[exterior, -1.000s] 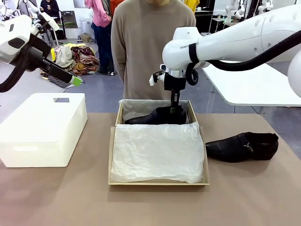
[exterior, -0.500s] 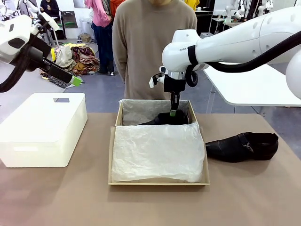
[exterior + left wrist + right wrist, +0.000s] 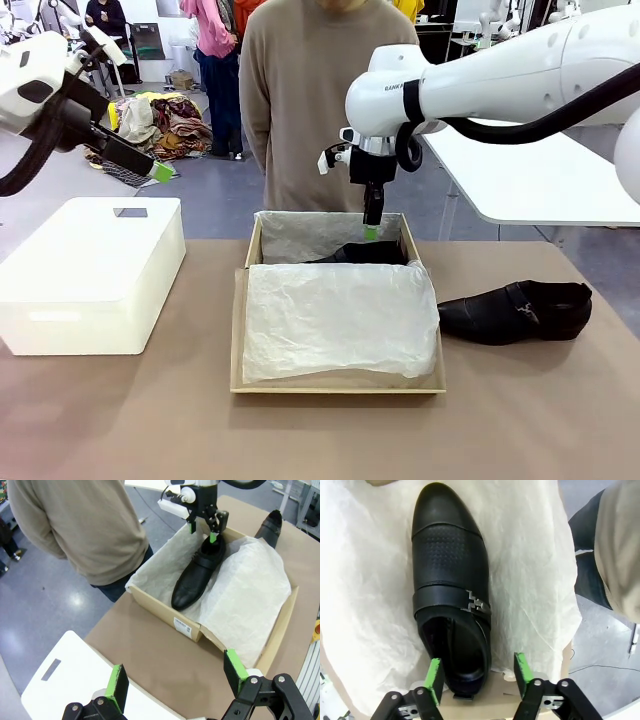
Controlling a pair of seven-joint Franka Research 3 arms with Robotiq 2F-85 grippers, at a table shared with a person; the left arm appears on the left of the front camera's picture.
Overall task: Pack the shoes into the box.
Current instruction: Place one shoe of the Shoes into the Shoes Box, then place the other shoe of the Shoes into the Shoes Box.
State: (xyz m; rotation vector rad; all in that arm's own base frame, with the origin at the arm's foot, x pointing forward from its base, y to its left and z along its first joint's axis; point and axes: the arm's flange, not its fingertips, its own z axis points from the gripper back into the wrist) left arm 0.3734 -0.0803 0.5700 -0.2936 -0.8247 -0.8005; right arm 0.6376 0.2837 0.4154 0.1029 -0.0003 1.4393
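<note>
Across the table (image 3: 120,420), front-on, we are hovering our right gripper (image 3: 371,232), jaws parted and empty, over one shoe (image 3: 365,253) in the box (image 3: 240,300), the other shoe (image 3: 515,311) lying beside it; from the left wrist our left gripper (image 3: 175,675) is gaping empty; from the right wrist tissue paper (image 3: 370,580) is cradling that shoe.

Frt view: tissue (image 3: 340,315) hides most of shoe (image 3: 366,253).

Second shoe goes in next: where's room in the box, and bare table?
Free: the tissue-covered near half of the cardboard box, in front of the packed shoe. Bare table between it and the white box, plus its near edge. Crowded: far wall, under right gripper.
</note>
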